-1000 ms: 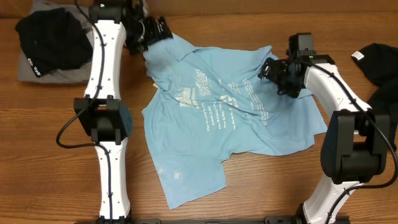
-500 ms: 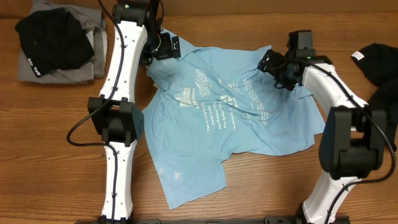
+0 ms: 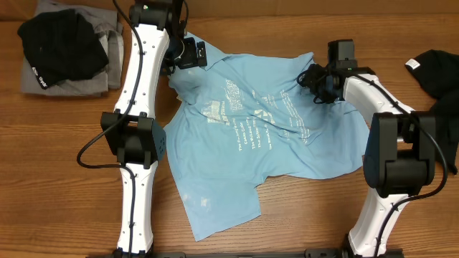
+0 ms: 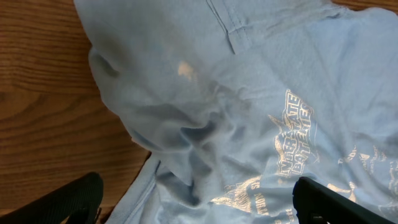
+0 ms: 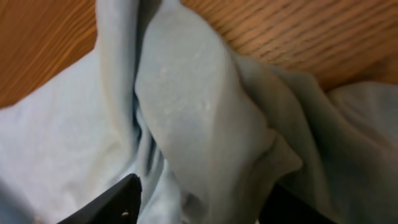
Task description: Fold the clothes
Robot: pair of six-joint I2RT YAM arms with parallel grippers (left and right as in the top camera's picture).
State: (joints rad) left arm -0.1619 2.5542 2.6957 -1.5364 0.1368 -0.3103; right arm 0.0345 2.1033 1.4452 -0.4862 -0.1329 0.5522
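Overhead: the light-blue T-shirt [image 3: 251, 143] lies crumpled mid-table, hem nearest. Farther off, the right gripper [image 3: 313, 74] has moved onto its far-right edge, jaws narrowing around a raised fold; I cannot tell whether it grips yet. At far left, the left gripper [image 3: 188, 54] hovers wide open and empty. Likely a flattening pull comes next.

Open wood [image 3: 50, 204] beside T-shirt [image 3: 251, 136] (both sides).

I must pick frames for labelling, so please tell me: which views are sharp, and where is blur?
Overhead: even light, sharp, only faint shadows on the table. Left wrist: T-shirt folds and lettering sharp, no glare. Right wrist: too close, cloth soft, right fingers blurred at the bottom edge.
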